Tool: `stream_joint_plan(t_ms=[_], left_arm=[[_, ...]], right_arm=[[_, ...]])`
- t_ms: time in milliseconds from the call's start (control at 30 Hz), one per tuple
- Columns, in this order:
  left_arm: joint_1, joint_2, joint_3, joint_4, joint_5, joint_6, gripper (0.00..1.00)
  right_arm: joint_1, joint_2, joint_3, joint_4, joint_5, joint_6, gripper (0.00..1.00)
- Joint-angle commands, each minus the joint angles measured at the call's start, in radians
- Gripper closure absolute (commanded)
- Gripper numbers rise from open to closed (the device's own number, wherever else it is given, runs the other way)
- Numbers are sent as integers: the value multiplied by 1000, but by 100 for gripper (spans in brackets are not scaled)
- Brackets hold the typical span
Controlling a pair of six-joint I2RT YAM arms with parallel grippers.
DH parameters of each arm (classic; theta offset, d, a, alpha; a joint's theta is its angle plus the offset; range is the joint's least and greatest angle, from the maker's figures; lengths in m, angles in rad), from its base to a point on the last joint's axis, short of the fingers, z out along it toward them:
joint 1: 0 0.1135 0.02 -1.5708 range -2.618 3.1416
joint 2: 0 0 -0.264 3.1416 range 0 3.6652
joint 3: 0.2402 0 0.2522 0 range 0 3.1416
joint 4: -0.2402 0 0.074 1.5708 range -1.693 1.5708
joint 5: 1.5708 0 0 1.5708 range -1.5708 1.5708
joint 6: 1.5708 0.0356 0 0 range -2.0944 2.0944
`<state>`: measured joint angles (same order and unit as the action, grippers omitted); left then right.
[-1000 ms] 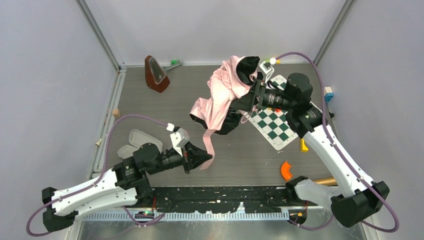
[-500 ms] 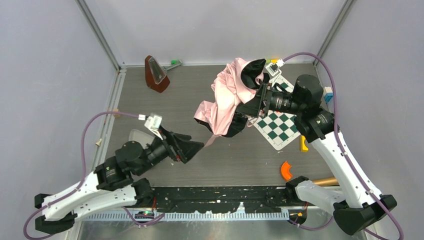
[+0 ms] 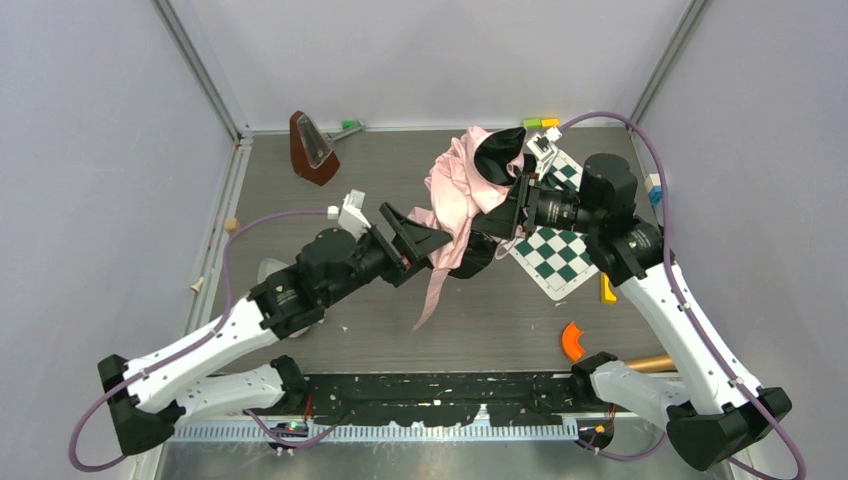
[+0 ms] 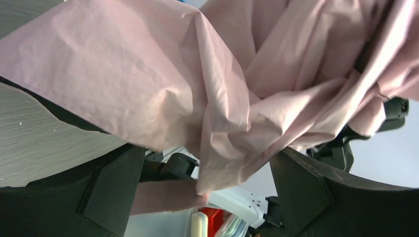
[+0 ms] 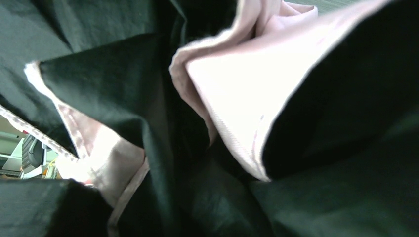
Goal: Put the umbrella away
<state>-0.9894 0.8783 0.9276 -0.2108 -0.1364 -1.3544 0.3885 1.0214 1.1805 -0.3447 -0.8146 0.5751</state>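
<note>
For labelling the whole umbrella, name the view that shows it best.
Top external: the whole crumpled umbrella shows there, with both its pink and black sides and its outline against the table. The left wrist view gives only pink folds close up. The right wrist view gives mostly black and pink fabric close up.

The right gripper (image 3: 500,214) has its fingertips buried in the bunched folds of the umbrella (image 3: 455,185) it holds up, and its own wrist camera shows mostly blurred black and pink cloth. Part of the chessboard (image 3: 550,250) lies under that arm, and a clear plastic piece (image 3: 268,270) at the left is mostly covered by the left arm. In the left wrist view the canopy runs off the top and right edges, and the bottom edge cuts the left gripper's (image 4: 207,158) spread fingers (image 4: 111,192).
</note>
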Motion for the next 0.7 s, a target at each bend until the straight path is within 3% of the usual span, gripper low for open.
stream_joint_plan(t_ms=[0,333,467,667], left_arm=[[37,56,51,146,56,-114,1],[137,129,126,204,109,-96,1],[169,157,144,205,173,-94,1],[184,227,168,262,250,-97,1]], right_arm=[[-6,-30,-21,111,-25,32,95],[-5,-40,-110,201,-115,162,95],[-5,-44,-186,445,-158,352,95],[-4,-10,-291,826,-213,776,95]])
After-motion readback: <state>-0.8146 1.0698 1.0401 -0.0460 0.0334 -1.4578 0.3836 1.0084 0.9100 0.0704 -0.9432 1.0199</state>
